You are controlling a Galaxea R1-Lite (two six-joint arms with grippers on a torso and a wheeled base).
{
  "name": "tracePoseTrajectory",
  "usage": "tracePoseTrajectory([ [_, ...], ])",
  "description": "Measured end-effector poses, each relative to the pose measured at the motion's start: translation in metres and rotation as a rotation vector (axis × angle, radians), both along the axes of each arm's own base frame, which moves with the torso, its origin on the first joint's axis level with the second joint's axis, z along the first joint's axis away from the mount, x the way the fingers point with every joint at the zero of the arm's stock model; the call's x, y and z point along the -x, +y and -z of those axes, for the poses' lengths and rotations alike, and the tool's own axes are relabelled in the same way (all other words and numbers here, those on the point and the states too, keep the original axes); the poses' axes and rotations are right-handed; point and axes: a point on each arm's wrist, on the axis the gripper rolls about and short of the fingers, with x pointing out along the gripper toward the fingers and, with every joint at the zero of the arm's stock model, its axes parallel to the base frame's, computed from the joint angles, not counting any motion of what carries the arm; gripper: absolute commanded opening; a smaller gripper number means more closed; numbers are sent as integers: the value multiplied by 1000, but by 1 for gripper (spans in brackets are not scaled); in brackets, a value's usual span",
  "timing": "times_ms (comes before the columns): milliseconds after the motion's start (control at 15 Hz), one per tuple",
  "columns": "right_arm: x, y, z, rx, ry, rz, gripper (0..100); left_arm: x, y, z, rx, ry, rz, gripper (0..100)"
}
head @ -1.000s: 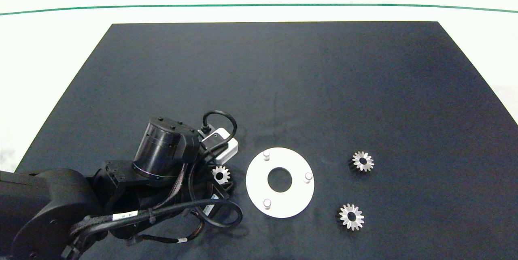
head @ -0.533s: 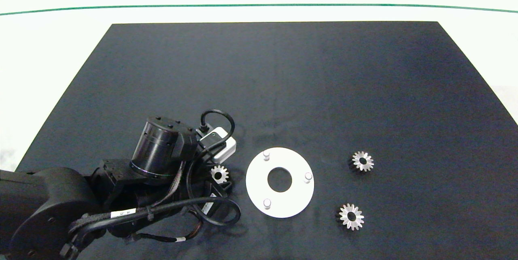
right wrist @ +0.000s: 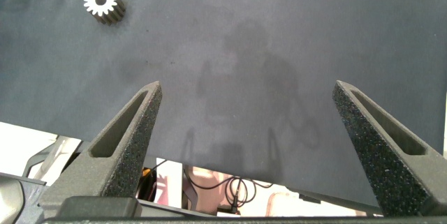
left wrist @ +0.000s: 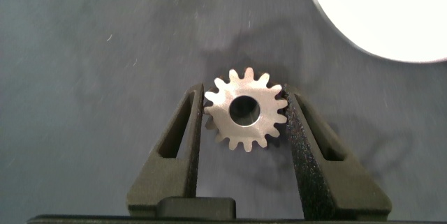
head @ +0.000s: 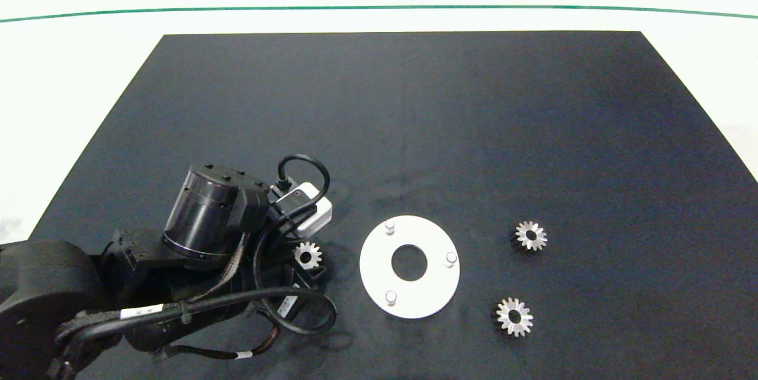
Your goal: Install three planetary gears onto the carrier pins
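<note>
Left gripper (left wrist: 244, 116) clamped on 1 planetary gear (left wrist: 246, 109), both finger pads against its teeth, lower left of the head view, just left of the white disc (head: 435, 285). 3 carrier pins (head: 389, 226) stand bare on the disc. 2 more silver toothed gears (head: 530, 235) lie right of the disc on the black mat (head: 414, 119). Right gripper (right wrist: 244, 119) spread wide, holding nothing, out of the head view.

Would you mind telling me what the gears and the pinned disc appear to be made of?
The gear in the left hand looks like bright machined metal: silvery with glints on its teeth. The disc and its pins look matte white, likely plastic, though painted metal is possible.
</note>
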Motion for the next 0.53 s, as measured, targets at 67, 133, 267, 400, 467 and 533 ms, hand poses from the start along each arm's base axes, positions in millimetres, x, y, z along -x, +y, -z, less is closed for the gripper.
tracePoseTrajectory([
  [67,0,0,0,0,-1,0,100,5,3,-5,-5,7,0,0],
  [133,0,0,0,0,-1,0,100,10,4,-11,4,0,2,0],
  [267,1,0,0,0,-4,0,100,20,2,-23,37,-31,19,0],
  [400,2,0,0,-1,-11,0,100,29,0,-29,39,-58,19,0],
  [467,2,0,0,-1,-13,0,100,33,-1,-30,40,-66,26,0],
  [533,3,0,1,-1,-16,4,100,37,-2,-31,43,-73,38,0],
])
